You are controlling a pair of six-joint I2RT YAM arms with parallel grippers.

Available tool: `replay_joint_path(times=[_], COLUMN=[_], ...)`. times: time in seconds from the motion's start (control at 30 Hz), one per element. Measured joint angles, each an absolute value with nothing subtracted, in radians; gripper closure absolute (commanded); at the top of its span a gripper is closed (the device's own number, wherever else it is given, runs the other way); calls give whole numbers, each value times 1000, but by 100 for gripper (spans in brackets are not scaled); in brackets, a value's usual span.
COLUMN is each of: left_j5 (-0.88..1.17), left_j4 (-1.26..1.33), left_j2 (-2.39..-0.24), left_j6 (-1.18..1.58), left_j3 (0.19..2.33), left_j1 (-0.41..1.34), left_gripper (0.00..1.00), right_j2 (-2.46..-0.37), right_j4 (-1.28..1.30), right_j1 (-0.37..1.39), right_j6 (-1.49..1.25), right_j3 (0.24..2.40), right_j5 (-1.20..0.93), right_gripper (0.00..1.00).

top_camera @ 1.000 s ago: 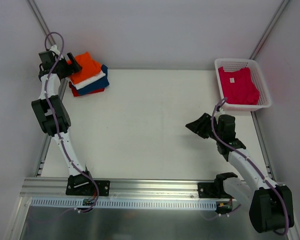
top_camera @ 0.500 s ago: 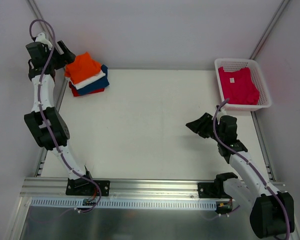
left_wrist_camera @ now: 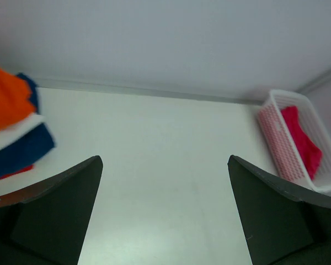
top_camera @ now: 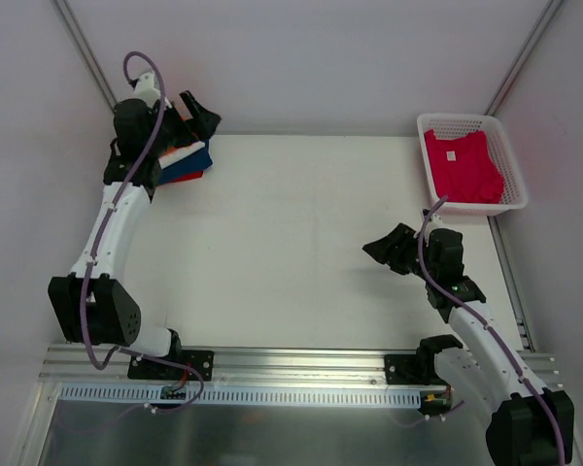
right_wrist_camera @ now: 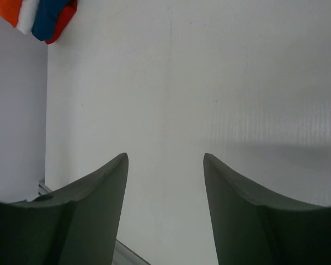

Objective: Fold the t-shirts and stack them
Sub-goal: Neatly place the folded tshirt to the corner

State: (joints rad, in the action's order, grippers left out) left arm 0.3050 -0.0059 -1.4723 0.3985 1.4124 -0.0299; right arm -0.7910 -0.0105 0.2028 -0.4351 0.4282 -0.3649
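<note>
- Plain white walls (top_camera: 321, 58) close in a pale tabletop (top_camera: 291, 252), bare across its middle.
- The stack (top_camera: 188, 162) of folded shirts sits in the far left corner. The orange shirt (left_wrist_camera: 5, 105) lies on top of white, navy and red layers, as the left wrist view shows.
- The left pincer (top_camera: 198, 114) has just swung round from the wall side of the stack. It now hangs above it, facing out across the tabletop, and from overhead the arm hides most of the orange.
- Its jaws are spread as wide as they go, with nothing between them.
- I take it the orange shirt is placed and let go, so that part of the stack looks finished.
- The right pincer (top_camera: 390, 248) hovers over the near right of the tabletop, hardly shifted, but its jaws have parted a little wider. They are open and empty.
- The pink shirt (top_camera: 463, 167) lies loose in the basket (top_camera: 507, 202) at the far right, label up and not yet folded.
- That shirt looks like the next job, and the right pincer is nearest to it.
</note>
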Motion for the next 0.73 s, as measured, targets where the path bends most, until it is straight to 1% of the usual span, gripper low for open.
replay_joint_path(times=[0.2, 0.33, 0.57, 0.63, 0.73], left_j5=[304, 305, 318, 330, 342], left_j4=[43, 56, 46, 46, 47], left_j2=[-1328, -1272, -1206, -1175, -1122], left_j6=[437, 451, 462, 462, 462], left_j3=[1272, 1150, 960, 925, 891], left_j1=[229, 331, 360, 360, 360], left_gripper=[1, 1, 1, 1, 1], right_j2=[-761, -720, -649, -644, -633], right_j4=[87, 139, 229, 252, 283], right_j1=[204, 205, 206, 206, 206], right_j6=[-418, -405, -377, -374, -373], right_j3=[439, 451, 481, 490, 500], right_j5=[-325, -300, -237, -220, -202], right_gripper=[38, 37, 37, 39, 39])
